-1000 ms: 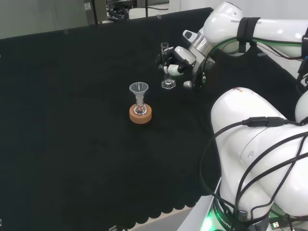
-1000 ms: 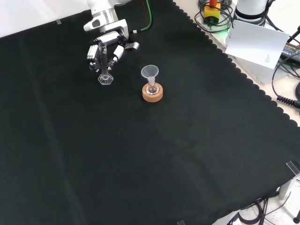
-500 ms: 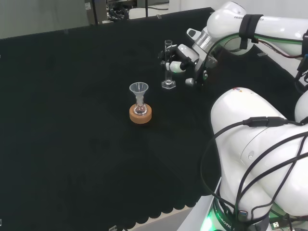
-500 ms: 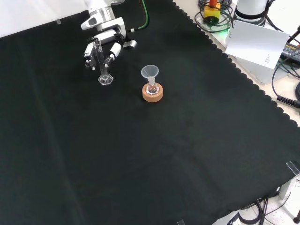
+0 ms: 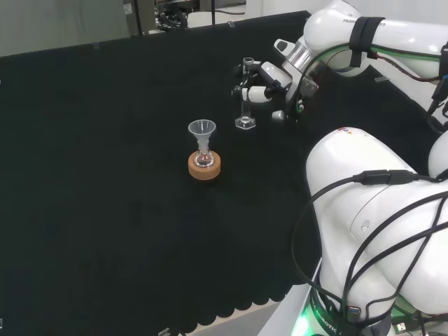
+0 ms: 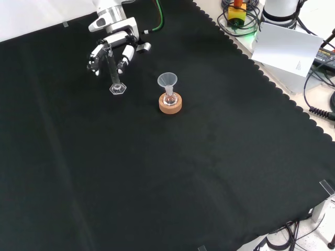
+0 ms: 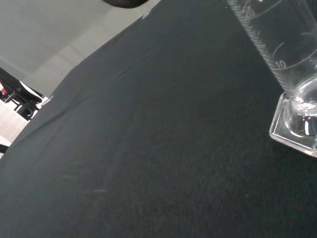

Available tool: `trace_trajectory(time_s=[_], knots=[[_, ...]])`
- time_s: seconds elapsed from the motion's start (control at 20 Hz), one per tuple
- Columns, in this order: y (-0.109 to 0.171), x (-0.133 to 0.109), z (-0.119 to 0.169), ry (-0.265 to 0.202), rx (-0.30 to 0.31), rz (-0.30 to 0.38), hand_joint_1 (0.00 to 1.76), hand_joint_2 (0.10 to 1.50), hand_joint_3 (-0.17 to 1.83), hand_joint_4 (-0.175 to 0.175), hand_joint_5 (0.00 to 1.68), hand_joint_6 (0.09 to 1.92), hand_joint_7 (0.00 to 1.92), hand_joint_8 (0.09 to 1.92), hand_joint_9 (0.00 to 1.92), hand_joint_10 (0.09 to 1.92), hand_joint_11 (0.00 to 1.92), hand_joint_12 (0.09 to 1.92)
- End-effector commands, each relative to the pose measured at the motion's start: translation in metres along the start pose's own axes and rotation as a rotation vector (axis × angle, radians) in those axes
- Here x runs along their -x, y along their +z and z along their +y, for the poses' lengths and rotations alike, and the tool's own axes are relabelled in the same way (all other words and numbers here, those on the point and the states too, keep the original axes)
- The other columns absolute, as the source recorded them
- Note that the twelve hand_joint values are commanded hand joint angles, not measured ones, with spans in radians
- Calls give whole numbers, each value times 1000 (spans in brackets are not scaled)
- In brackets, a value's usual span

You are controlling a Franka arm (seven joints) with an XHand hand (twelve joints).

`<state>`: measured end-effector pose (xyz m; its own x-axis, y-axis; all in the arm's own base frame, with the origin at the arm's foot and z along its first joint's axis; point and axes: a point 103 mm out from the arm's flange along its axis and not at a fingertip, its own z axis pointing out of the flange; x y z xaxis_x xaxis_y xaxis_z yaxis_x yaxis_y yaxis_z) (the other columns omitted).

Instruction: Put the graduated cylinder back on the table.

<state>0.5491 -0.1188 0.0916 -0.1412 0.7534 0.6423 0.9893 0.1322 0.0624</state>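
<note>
Cylinder [image 5: 245,98] stands upright on the cloth [image 5: 105,175], its flat clear base down on the fabric; in the head view it sits toward the far right part of the cloth, well in from the far edge; in the front view [image 6: 113,73] it stands near the top edge, left of centre; wrist view shows the base [image 7: 296,130] resting flat on the black cloth, graduation marks running up the tube.

Hand [image 5: 269,80] hangs at the cylinder's upper part, on its right in the head view; fingers [image 5: 246,89] spread apart and fairly straight, reaching to either side of the tube's top; cannot tell for sure whether any fingertip touches the glass, but nothing is curled round it; in the front view the hand [image 6: 116,44] comes in from the top edge, fingers [image 6: 96,55] splayed on both sides of the tube, with black showing between finger and glass on the left.

Funnel [image 5: 201,131] sits in a small flask on a cork ring [image 5: 204,166], nearer the cloth's middle; apart from the cylinder, to its lower left in the head view, to its lower right in the front view [image 6: 170,104].
</note>
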Motion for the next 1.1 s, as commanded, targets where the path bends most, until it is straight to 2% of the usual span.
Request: trace_trajectory(time_s=[0.05,0.4,0.6,0.85,1.1], knots=[[-10,4,-2,26,12,-2,781,967,-175,-52,398,258,300,633,799,87,363,1328],[-42,12,-16,80,10,-44,729,948,-175,-52,357,109,136,648,630,87,204,1397],[-58,7,-32,90,22,-82,701,937,-175,-51,325,87,68,654,556,87,130,1436],[-83,-16,-66,69,51,-154,679,930,-175,-51,306,87,49,655,533,87,116,1445],[-97,-48,-97,57,61,-210,672,926,-175,-50,296,87,43,658,524,87,109,1453]])
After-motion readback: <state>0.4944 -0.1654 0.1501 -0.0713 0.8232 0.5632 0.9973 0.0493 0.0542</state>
